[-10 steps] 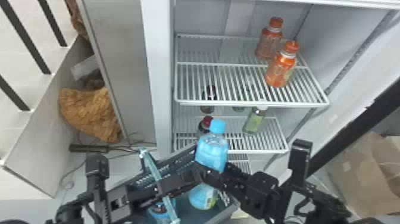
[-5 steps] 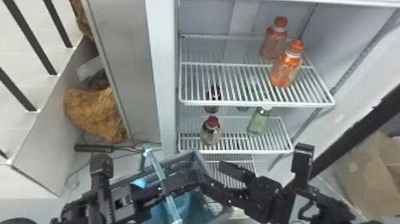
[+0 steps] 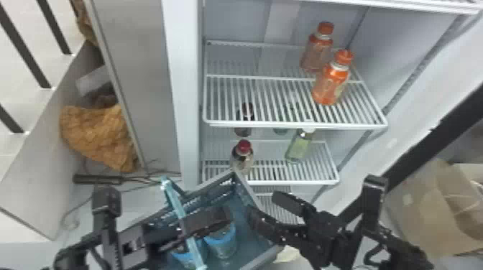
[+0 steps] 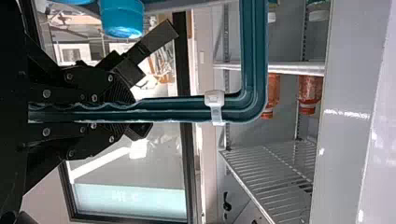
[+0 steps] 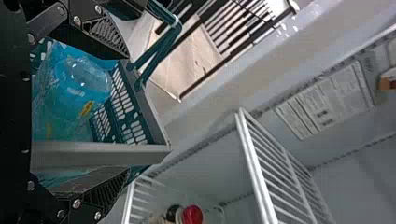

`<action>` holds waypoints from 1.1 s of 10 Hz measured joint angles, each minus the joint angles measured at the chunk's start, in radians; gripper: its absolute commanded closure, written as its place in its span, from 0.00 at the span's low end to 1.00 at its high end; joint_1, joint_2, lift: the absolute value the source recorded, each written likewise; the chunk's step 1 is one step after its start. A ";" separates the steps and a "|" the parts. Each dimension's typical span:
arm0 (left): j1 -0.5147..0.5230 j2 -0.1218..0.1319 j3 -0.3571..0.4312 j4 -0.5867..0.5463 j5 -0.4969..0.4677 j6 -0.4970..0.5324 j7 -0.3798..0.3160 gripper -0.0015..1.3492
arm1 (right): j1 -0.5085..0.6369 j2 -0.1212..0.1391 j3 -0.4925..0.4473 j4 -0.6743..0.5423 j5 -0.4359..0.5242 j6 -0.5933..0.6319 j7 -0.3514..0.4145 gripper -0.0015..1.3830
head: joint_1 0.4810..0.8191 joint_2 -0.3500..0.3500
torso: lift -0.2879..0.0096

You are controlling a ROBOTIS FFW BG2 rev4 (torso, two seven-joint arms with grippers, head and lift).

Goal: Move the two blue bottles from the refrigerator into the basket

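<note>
The left gripper [image 3: 215, 219] pinches the handle [image 3: 175, 198] of the basket [image 3: 245, 188], the right gripper [image 3: 264, 206] has its fingers spread by the basket's edge, and the two blue bottles [image 3: 222, 245] are inside the basket

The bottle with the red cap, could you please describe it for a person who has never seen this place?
In the head view, inside the refrigerator, find the wire shelf with two orange bottles, then the next shelf below. Near its left front corner stands the bottle with the red cap. The pale green bottle to its right has a white cap instead.
</note>
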 measured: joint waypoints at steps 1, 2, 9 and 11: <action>0.001 0.000 0.000 0.000 0.000 0.000 0.000 0.89 | 0.028 0.005 -0.020 0.017 0.001 -0.066 0.005 0.16 | 0.63 0.21 | 0.93; 0.003 0.000 0.001 0.000 0.000 0.000 0.000 0.89 | 0.058 0.010 -0.038 0.041 0.000 -0.151 0.010 0.16 | 0.63 0.17 | 0.93; 0.018 -0.004 0.003 0.000 -0.002 0.000 0.001 0.89 | 0.181 0.021 -0.064 0.347 -0.051 -0.831 0.020 0.16 | 0.63 0.00 | 0.93; 0.020 -0.005 0.002 0.000 -0.002 0.001 0.003 0.89 | 0.204 0.025 -0.066 0.415 -0.049 -0.981 0.003 0.16 | 0.63 0.00 | 0.93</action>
